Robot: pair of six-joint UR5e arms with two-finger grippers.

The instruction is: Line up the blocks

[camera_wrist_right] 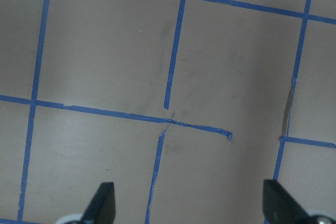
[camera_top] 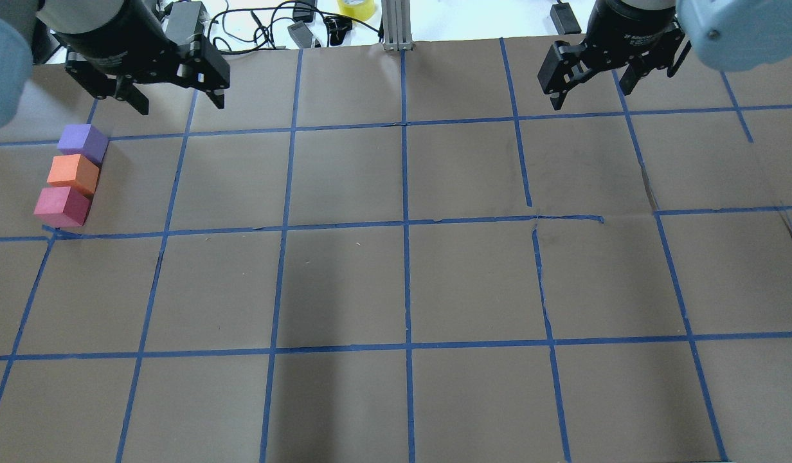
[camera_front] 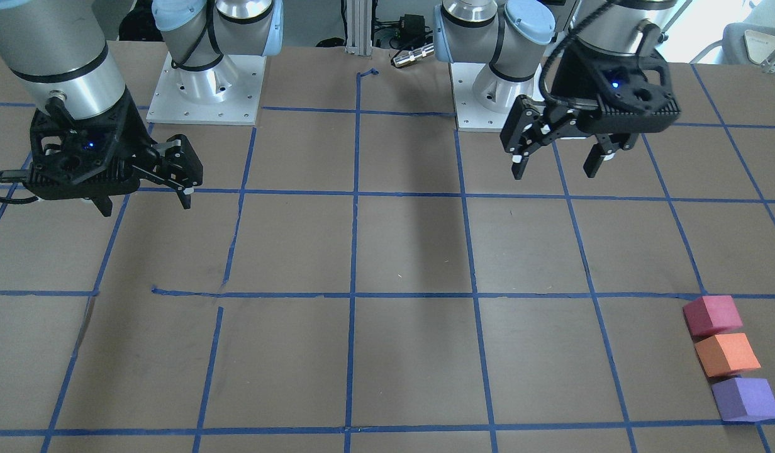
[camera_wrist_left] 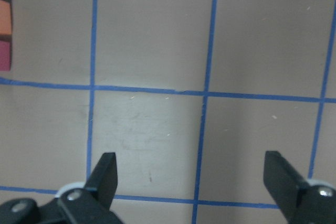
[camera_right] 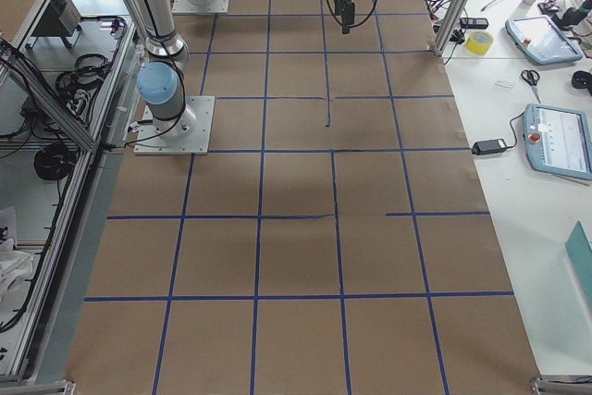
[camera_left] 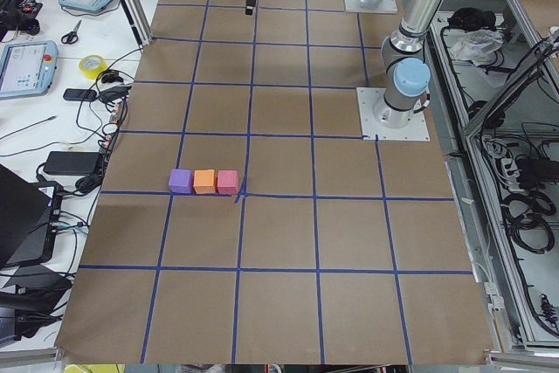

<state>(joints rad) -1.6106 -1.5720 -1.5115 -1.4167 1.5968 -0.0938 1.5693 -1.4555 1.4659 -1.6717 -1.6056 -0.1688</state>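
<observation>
Three foam blocks stand side by side in a straight row, touching, at the table's far left. In the overhead view they are purple [camera_top: 82, 143], orange [camera_top: 73, 172] and red-pink [camera_top: 62, 206]. The front view shows red-pink [camera_front: 711, 314], orange [camera_front: 727, 354] and purple [camera_front: 745, 399]. Their edges show at the left wrist view's left border, with the orange block [camera_wrist_left: 4, 17] in the middle. My left gripper [camera_top: 179, 103] [camera_front: 556, 167] is open and empty, raised above the table and apart from the row. My right gripper [camera_top: 592, 90] [camera_front: 145, 201] is open and empty, raised over the right side.
Brown paper with a blue tape grid [camera_top: 405, 225] covers the table. Both arm base plates [camera_front: 205, 88] [camera_front: 488, 94] stand at the robot's edge. An aluminium post [camera_top: 396, 26], cables and a yellow tape roll [camera_top: 356, 8] lie beyond the far edge. Tablets [camera_left: 26, 67] lie on a side bench.
</observation>
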